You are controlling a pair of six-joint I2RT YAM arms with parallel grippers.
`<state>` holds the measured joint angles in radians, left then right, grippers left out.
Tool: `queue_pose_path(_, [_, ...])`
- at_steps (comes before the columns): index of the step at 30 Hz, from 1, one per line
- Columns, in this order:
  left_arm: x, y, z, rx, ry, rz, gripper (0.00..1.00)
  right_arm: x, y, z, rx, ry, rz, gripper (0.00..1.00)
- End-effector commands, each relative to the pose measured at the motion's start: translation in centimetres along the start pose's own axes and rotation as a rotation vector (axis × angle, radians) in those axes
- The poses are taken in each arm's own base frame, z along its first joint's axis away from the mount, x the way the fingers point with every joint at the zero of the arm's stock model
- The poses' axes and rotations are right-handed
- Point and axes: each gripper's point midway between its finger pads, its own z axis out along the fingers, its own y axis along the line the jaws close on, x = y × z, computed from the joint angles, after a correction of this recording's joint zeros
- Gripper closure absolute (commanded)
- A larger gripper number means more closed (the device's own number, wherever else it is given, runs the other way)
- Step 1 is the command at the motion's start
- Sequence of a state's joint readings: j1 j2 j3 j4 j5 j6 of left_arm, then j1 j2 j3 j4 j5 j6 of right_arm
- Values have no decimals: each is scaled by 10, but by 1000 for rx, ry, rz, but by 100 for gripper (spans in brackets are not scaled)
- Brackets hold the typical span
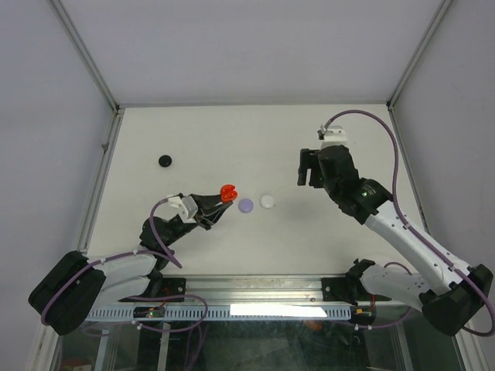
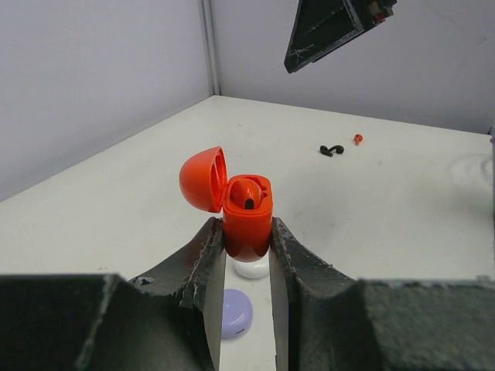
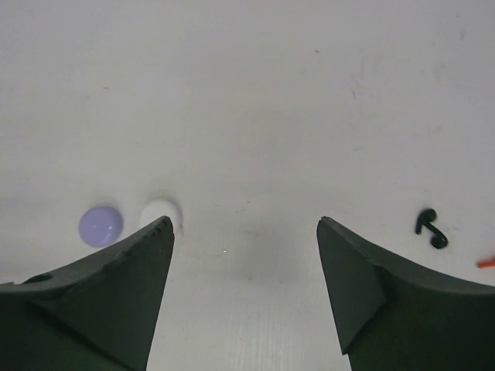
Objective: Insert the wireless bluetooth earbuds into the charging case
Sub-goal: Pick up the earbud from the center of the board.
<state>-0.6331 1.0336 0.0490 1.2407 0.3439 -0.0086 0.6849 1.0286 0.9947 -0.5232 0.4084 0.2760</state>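
Note:
My left gripper (image 2: pixel 247 234) is shut on the body of a red charging case (image 2: pixel 247 220), held above the table with its lid (image 2: pixel 203 179) swung open to the left. A red earbud (image 2: pixel 247 193) sits in one of its wells. In the top view the case (image 1: pixel 227 193) is left of centre. My right gripper (image 3: pixel 244 224) hovers open and empty over bare table, at the right in the top view (image 1: pixel 309 168). Two black earbuds lie to its right, with a small red piece (image 3: pixel 486 263) beside them. All also show in the left wrist view, black earbuds (image 2: pixel 331 150) and red piece (image 2: pixel 358 139).
A purple round case (image 1: pixel 246 205) and a white round case (image 1: pixel 267 201) lie shut on the table just beyond the left gripper. A black round object (image 1: pixel 165 161) sits at the far left. Frame posts and walls bound the table.

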Motion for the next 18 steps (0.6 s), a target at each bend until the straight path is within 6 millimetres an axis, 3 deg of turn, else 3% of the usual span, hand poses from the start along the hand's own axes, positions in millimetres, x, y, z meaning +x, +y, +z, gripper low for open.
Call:
queue_pose_path(1, [-5, 4, -4, -11, -16, 60, 100, -7, -49, -1, 163, 16, 106, 22])
queue_pose_path(7, [-5, 9, -12, -50, -13, 84, 100, 14, -103, 14, 311, 58, 232, 22])
queue_pose_path(12, [-4, 8, -12, -47, -8, 89, 100, 43, -151, 23, 445, 107, 335, 22])
queue_pose_path(18, [1, 13, -13, -69, 14, 101, 100, 70, -214, 22, 627, 161, 420, 22])
